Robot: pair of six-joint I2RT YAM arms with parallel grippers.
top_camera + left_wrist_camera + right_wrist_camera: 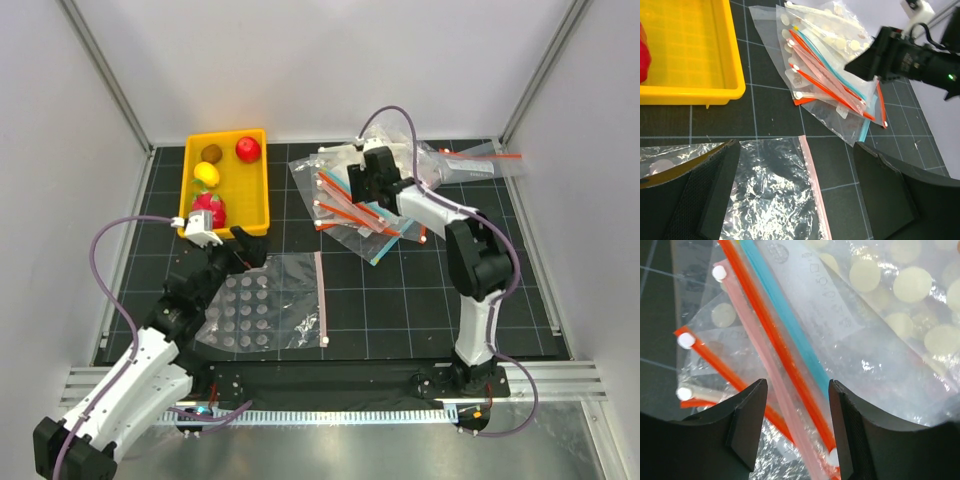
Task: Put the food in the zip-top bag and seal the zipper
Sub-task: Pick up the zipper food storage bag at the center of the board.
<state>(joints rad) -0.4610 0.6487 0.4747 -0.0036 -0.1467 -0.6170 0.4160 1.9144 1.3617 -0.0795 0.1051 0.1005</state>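
The food lies in a yellow tray (255,215): a brown kiwi (211,153), a red ball (248,148), a yellow lemon (206,174) and a pink-red fruit with green leaves (210,208). The zip-top bag is buried in a pile of overlapping bags (365,205). Only its light-blue zipper (785,315) shows clearly, and also runs through the pile in the left wrist view (832,65). My right gripper (797,385) (358,195) hovers open just over the pile, jaws straddling pink and orange strips beside the blue one. My left gripper (795,150) (248,248) is wide open and empty.
A white-dotted bag with a pale pink strip (265,300) lies flat under my left gripper, in front of the tray. Orange-strip bags (825,90) fill the pile. More bags (470,165) spread off the mat at the back right. Frame rails edge the table.
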